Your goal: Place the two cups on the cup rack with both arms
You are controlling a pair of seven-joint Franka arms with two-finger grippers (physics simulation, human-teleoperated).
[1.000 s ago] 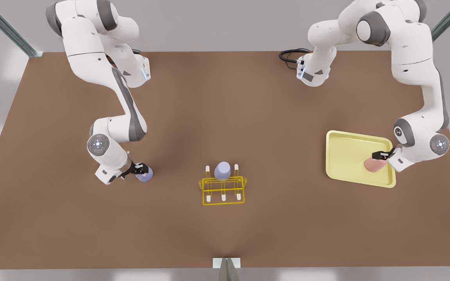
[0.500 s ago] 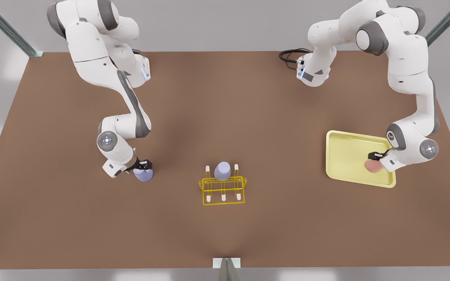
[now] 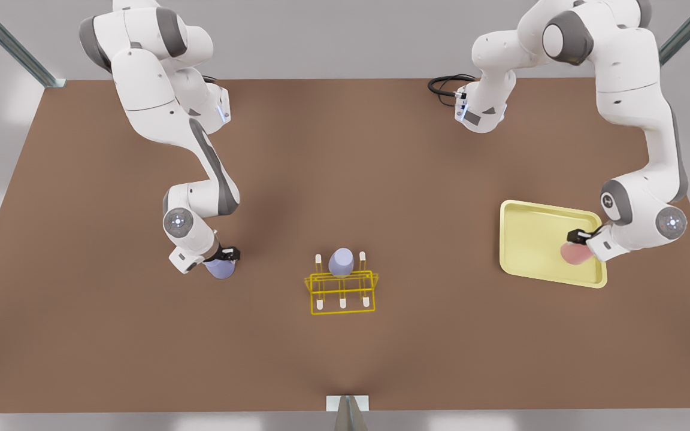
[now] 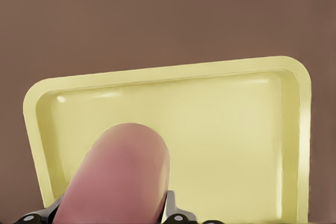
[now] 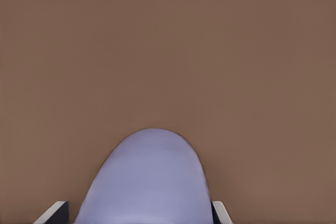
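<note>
Brown table [image 3: 345, 167]: our left gripper [image 3: 578, 237] clasps the pink cup [image 3: 574, 254] over the tray [image 3: 524, 239], while our right gripper [image 3: 225, 256] is open around a blue cup [image 3: 219, 268]. Another blue cup [image 3: 341, 261] already sits on the rack [image 3: 342, 292], so we could knock it or miss a peg.

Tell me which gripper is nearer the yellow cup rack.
The right gripper, open around a lavender cup, is nearer the cup rack. The left gripper grips the pink cup over the tray, farther off.

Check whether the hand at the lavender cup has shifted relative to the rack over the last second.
Yes. The right hand at the lavender cup has edged toward the front view's right, closer to the cup rack.
</note>
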